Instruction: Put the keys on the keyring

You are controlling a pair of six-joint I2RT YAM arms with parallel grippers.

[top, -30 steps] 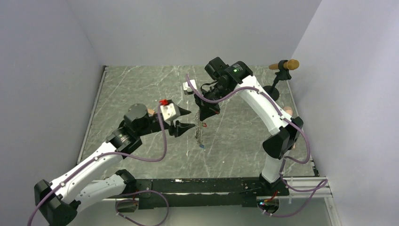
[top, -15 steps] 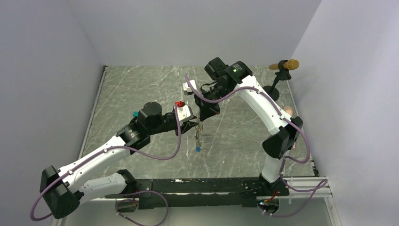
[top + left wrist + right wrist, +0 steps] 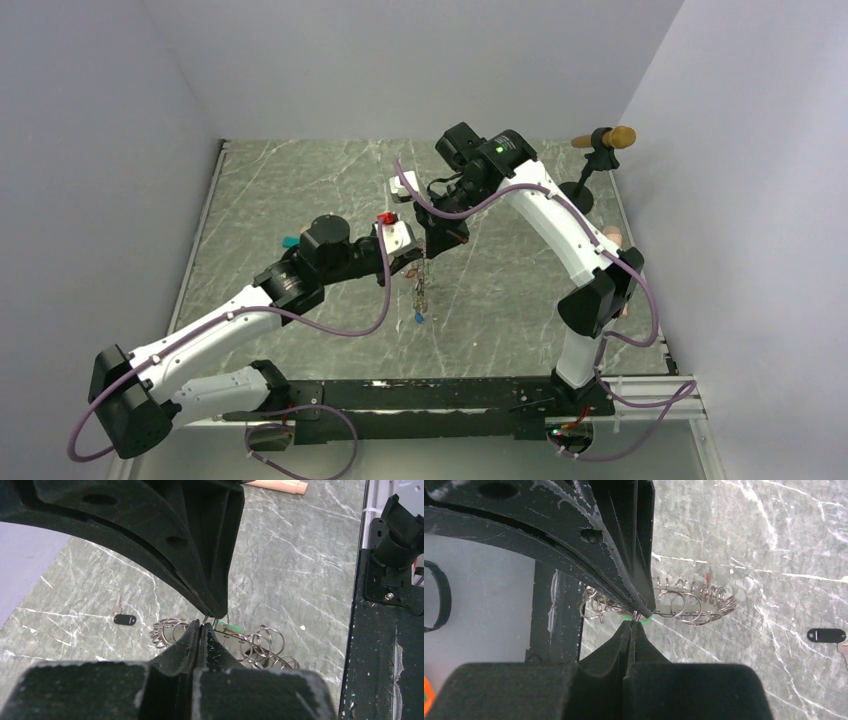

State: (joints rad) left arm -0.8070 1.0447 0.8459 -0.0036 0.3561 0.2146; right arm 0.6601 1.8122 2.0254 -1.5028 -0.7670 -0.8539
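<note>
Item: keyring [image 3: 423, 290], hung at frame centre above the surface, long axis down-frame, blue key [image 3: 418, 318] lowest. right fingers [image 3: 624, 565] clenched on its top; left fingers [image 3: 212, 570] clenched just below, reaching from the left.

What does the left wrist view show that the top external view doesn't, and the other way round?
The left wrist but not the top external: the keyring resolves into separate silver split rings with a green tag among them, and a black-tagged key lies on the table. Only the top external: both whole arms, and a blue tag dangling at the bunch's bottom. Both: the right gripper holding the bunch from above, and the left gripper, jaws together at the hanging rings.
</note>
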